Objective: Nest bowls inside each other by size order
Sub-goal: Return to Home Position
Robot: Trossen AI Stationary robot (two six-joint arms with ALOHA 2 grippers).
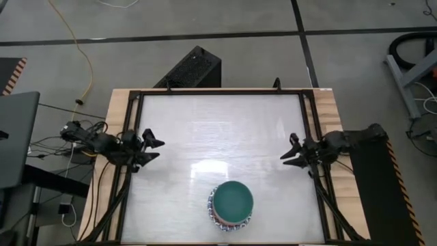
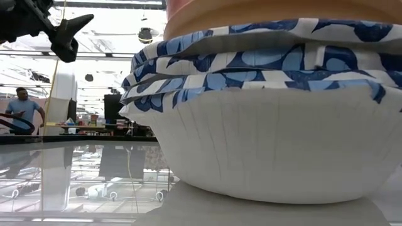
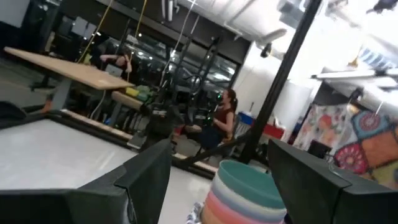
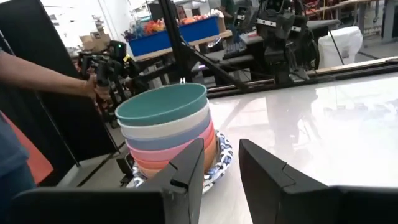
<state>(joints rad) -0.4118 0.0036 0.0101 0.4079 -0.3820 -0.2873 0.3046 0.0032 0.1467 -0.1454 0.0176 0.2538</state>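
Fingers [image 1: 154, 142] spread at both table [image 1: 218, 126] sides — bowls [image 1: 232, 199] stacked near one edge.

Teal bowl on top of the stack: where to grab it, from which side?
Take the teal bowl by its rim, from straight above: one finger inside, one outside. It sits upright, nested in the cream bowl, so only the rim band shows; the wall below is likely unreachable.

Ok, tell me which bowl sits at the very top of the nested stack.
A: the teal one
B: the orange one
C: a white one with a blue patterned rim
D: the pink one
A: the teal bowl is uppermost in the stack. The right wrist view shows the other bowls' rims layered below it, and the high view shows only teal inside.
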